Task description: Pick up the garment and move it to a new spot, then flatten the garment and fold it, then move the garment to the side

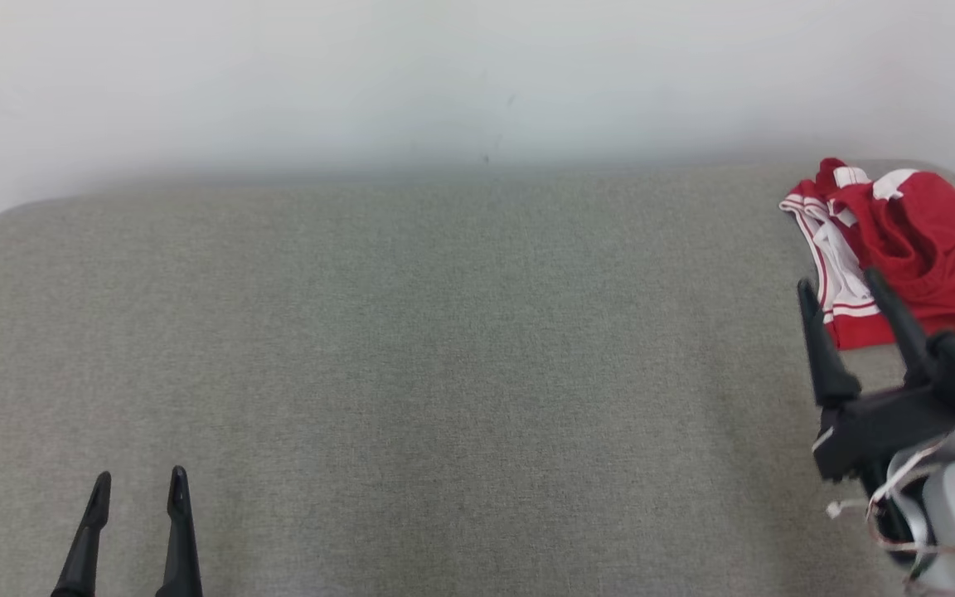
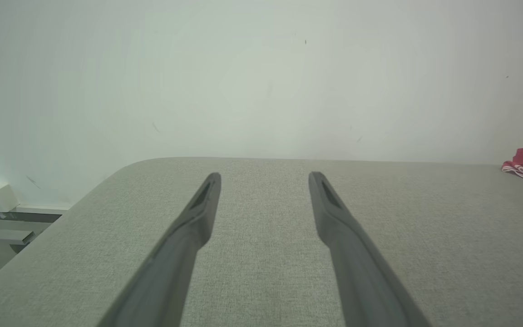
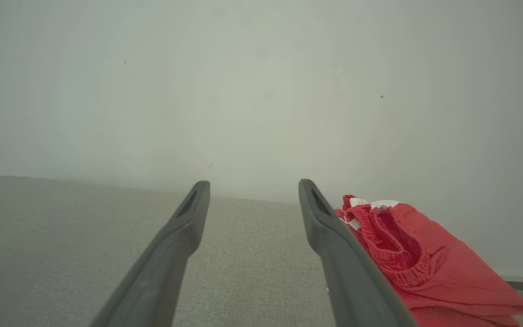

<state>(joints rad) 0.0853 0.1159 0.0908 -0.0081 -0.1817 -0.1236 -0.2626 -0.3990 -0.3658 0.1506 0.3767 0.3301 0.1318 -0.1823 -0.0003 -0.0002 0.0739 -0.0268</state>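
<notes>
A pale, plain wall [image 1: 477,75] backs a wide desk [image 1: 444,348] covered in grey woven cloth, its far corners rounded. The garment [image 1: 933,240] lies bunched at the far right corner, close to the wall and the right edge: red fabric with white panels and red-and-white striped trim, a gathered elastic band showing in the right wrist view [image 3: 429,259]. To its left the grey cloth runs broad towards the far left corner. The right gripper [image 1: 838,280] stands spread with nothing held, fingertips at the garment's near left edge but raised clear of it. The left gripper [image 1: 141,474], also spread and unladen, sits near the front left, well apart from the garment.
</notes>
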